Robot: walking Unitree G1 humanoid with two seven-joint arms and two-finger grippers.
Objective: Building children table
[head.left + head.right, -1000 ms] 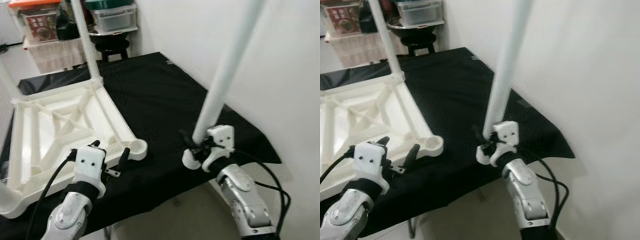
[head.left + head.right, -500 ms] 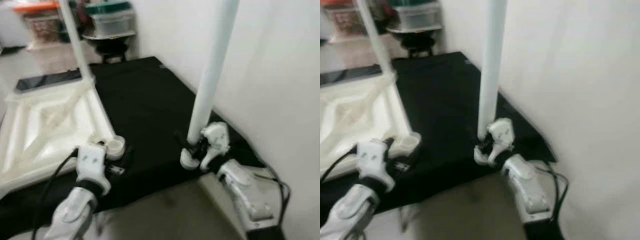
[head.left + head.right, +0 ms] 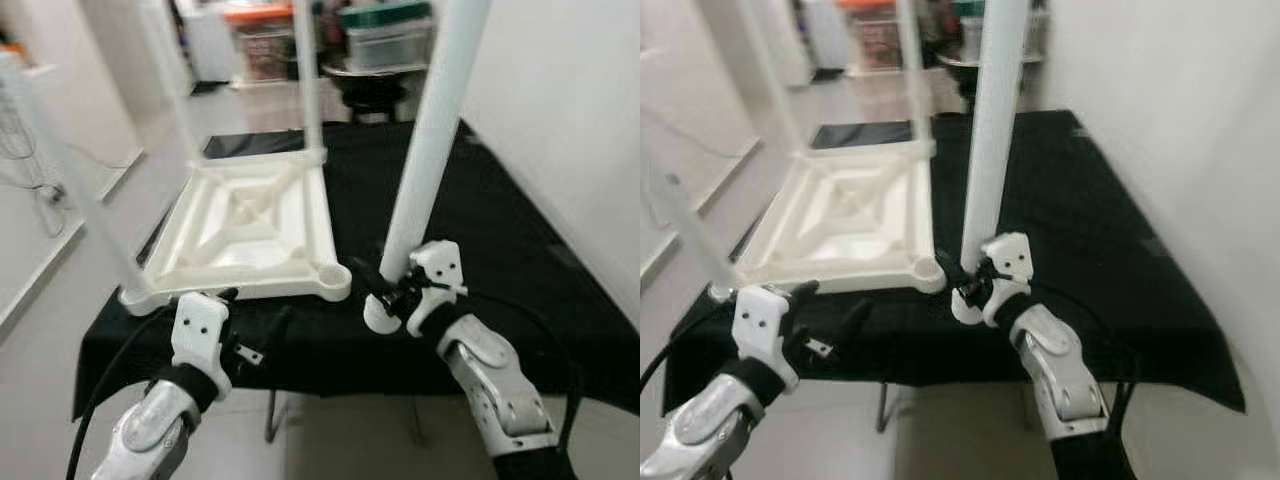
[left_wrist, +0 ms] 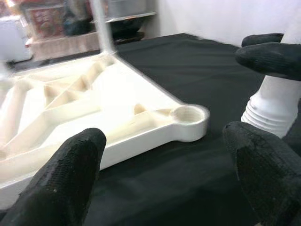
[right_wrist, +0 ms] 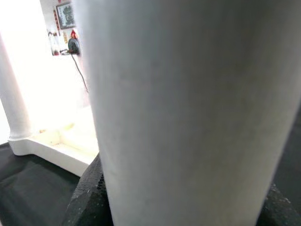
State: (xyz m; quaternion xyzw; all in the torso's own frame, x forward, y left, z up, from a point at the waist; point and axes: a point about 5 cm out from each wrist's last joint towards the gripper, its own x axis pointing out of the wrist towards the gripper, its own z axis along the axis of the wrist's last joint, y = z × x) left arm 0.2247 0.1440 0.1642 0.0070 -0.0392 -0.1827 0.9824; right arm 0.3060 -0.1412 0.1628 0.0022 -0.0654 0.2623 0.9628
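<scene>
A: Right gripper (image 3: 385, 292): fingers pinch the loose white table leg (image 3: 432, 135) near its ribbed lower end. The leg stands nearly upright and its top is cut off by the frame. From the right wrist, the leg blocks much of the view; black pads (image 5: 87, 200) show at its edges, and the tabletop and room to its left.

B: And the ribbed end?

A: Just below the fingers, near the black cloth (image 3: 480, 215). Contact with the cloth is hard to judge.

B: Left gripper (image 3: 255, 325)?

A: Fingers spread wide, holding nothing. It hovers at the cloth's near edge.

B: Where's the tabletop (image 3: 250, 225)?

A: Upside down on the cloth, just beyond the left fingertips (image 4: 66, 174). Its open corner socket (image 4: 188, 115) sits between the two pads in the left wrist view, apart from both. The leg's ribbed end lies just beside that socket, not in it.

B: Other legs?

A: Three fitted legs (image 3: 308, 75) rise from other corners, blurred, tops cut off. Shelf clutter (image 3: 385, 35) behind is too soft to identify.
</scene>
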